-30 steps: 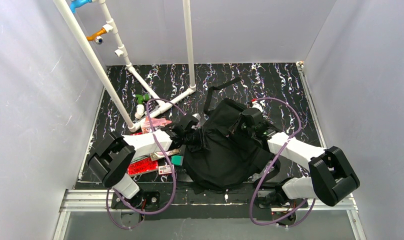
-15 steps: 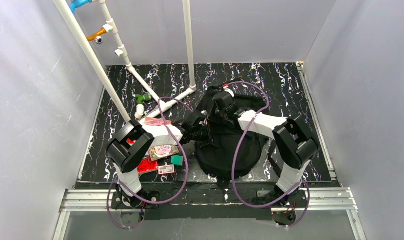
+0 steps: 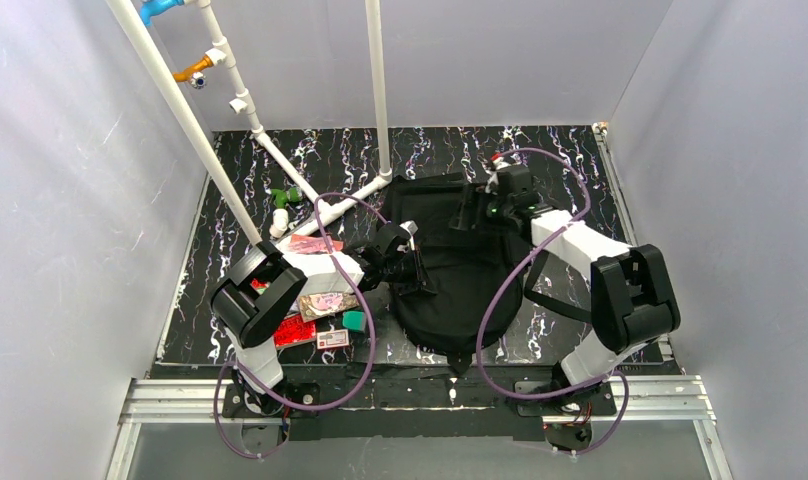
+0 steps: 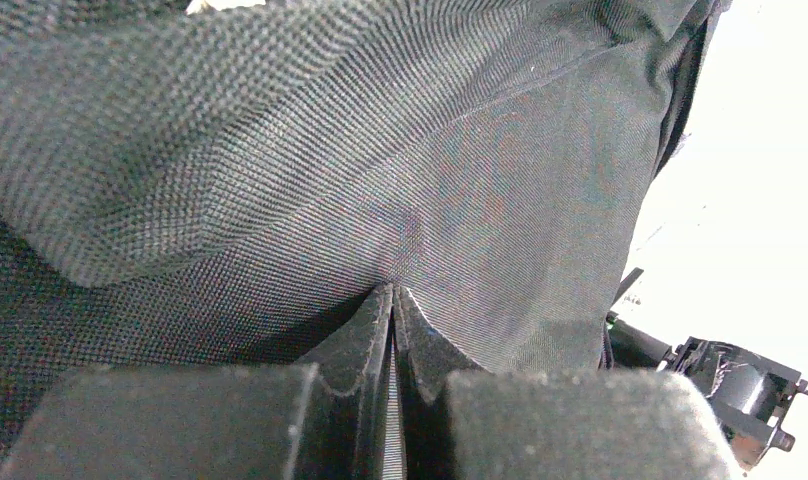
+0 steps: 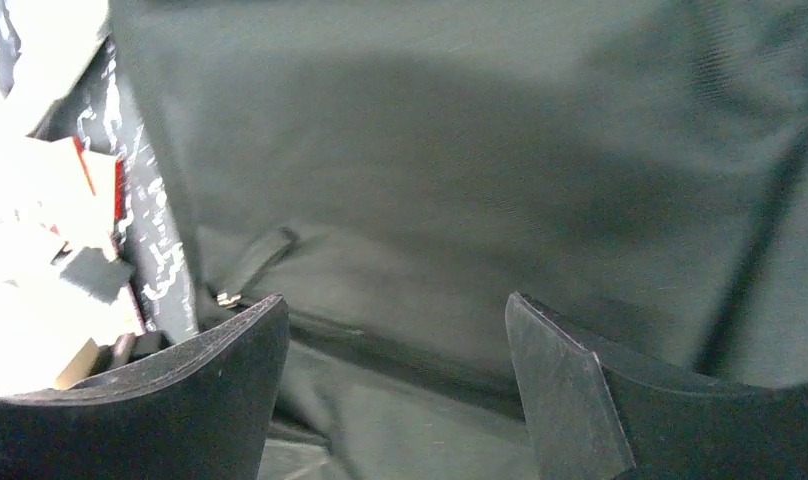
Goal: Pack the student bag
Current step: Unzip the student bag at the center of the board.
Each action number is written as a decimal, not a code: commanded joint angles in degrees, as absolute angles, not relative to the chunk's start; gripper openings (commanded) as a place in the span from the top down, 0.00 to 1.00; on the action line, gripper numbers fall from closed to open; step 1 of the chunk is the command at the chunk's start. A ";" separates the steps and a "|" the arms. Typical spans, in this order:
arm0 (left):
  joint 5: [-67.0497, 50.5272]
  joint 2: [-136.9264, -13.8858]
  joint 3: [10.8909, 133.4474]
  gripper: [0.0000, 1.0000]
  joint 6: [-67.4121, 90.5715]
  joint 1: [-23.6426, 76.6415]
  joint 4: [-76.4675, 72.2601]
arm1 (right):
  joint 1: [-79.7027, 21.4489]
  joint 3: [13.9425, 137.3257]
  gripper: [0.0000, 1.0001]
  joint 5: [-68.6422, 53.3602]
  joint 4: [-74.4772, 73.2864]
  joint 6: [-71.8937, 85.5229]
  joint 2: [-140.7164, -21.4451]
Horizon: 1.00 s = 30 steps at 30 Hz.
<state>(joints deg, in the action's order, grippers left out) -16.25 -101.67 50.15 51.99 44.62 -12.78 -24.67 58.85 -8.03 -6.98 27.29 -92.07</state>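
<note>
The student bag (image 3: 460, 290) lies mid-table (image 3: 580, 160), its long axis near to far and its rounded end just at the near edge. The left gripper (image 4: 392, 300) is pinched together on a fabric fold at the bag's left side, with packets (image 3: 300, 330) just beside. Over the far end the right gripper (image 5: 395, 300) hovers, fingers apart. Beyond it, table surface shows up to the back wall; white pipes (image 3: 320, 215) stand far-left.

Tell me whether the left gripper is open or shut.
Shut on the student bag. In the wrist view the left gripper has its fingers pressed together, pinching a fold of black fabric.

one bag (image 3: 450, 300), two claws (image 4: 392, 300) (image 5: 395, 310) (paired)
</note>
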 commanded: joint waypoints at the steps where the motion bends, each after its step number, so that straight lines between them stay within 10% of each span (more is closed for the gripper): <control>1: -12.22 -102.35 48.67 0.95 47.41 44.96 -1.76 | -20.01 59.04 0.14 -16.32 -10.95 18.67 -93.47; 14: -16.18 -108.00 58.43 0.90 42.80 38.14 5.93 | -30.29 29.22 0.36 -11.50 5.32 29.35 -77.96; 24: -23.52 -97.00 54.31 0.28 48.45 38.99 -2.17 | -31.04 24.23 0.40 -6.91 10.48 30.70 -75.88; 30: -15.62 -102.36 62.75 0.23 53.14 40.71 3.16 | -31.54 22.89 0.51 -4.97 7.54 29.56 -70.25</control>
